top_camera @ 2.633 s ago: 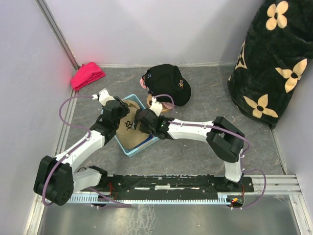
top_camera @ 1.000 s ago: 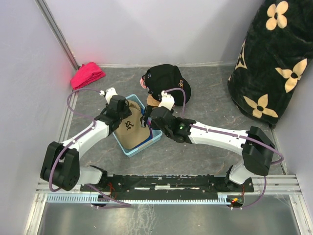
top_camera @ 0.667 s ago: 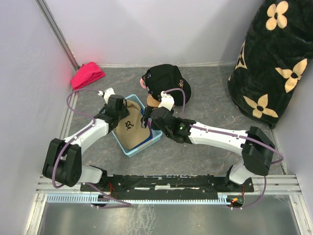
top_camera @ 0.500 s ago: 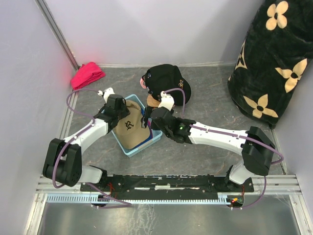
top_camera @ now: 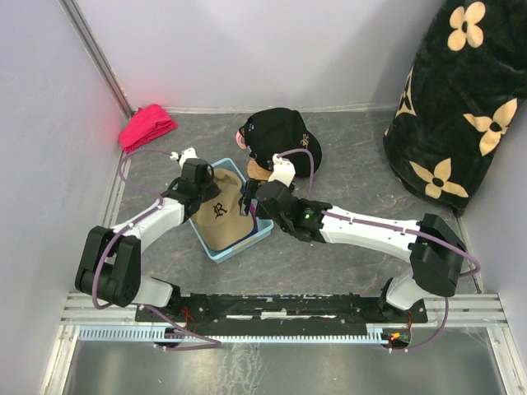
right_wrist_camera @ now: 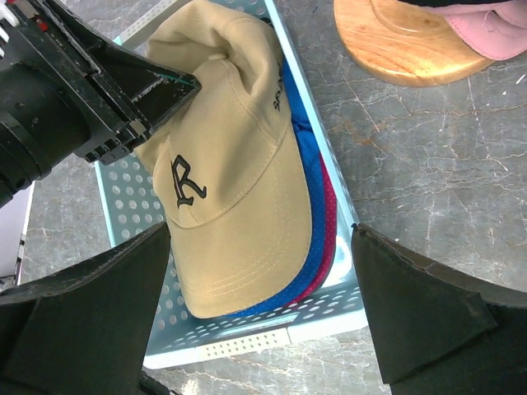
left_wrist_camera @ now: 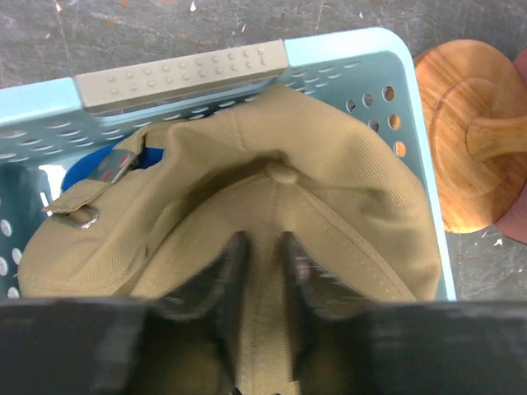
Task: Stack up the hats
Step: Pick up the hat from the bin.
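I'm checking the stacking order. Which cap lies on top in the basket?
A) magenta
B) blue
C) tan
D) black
C: the tan cap lies uppermost in the basket, with only the brim edges of the blue cap and the magenta cap showing beneath it.

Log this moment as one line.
left claw: pinching tan cap crown | right claw: open, over brim | tan cap: in basket, over blue cap | black cap: on wooden stand
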Robot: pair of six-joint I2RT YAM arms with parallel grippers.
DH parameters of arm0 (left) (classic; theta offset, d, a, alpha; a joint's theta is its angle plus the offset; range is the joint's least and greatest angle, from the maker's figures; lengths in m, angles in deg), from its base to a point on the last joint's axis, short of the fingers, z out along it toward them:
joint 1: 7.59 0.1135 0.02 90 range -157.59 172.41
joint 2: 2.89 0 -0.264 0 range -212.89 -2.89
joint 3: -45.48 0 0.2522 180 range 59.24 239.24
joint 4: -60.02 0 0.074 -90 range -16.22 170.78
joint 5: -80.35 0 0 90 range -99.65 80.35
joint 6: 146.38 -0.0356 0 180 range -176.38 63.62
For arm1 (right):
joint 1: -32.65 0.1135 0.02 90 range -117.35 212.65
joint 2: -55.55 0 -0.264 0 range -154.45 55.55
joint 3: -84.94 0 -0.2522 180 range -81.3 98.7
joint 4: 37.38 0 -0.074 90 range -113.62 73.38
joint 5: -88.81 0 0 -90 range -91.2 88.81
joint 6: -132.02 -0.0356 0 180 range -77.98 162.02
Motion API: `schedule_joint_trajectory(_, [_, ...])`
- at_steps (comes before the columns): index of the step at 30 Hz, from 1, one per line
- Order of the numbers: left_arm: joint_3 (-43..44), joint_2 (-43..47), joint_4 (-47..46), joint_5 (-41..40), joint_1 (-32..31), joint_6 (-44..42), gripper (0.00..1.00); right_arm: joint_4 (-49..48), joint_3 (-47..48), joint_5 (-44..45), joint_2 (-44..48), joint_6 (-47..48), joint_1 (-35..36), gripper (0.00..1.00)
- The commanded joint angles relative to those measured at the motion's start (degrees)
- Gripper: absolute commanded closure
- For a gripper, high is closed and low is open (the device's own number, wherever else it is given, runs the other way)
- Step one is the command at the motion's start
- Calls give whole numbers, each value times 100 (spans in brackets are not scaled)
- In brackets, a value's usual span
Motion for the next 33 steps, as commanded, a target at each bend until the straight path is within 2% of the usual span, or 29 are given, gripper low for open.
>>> schedule_joint_trajectory(1, [5,-122,-354,384,13,3,91,-197,-61,181,277,85,21,2])
schedule_joint_trajectory(2, [0,-120,-353,388,13,11,97,-192,-60,183,284,83,24,2])
schedule_joint_trajectory(3, [-9,-109,-353,380,13,13,97,-198,-62,183,291,93,20,2])
schedule_joint_trajectory(12, [-15,477,-157,127,9,11,97,-225,-114,178,375,94,30,2])
schedule_joint_trajectory(18, [312,1226,288,-159,10,23,97,-211,-152,208,500,175,29,2])
schedule_joint_trajectory(23, [542,1501,580,-174,13,23,97,-297,-241,124,620,225,27,1])
schedule_joint_trajectory(29, [683,1712,766,-226,9,90,97,-609,-591,-166,889,75,20,1])
schedule_joint_trajectory(33, [751,1738,782,-183,5,272,97,-1100,-1032,-567,1104,-387,1,1])
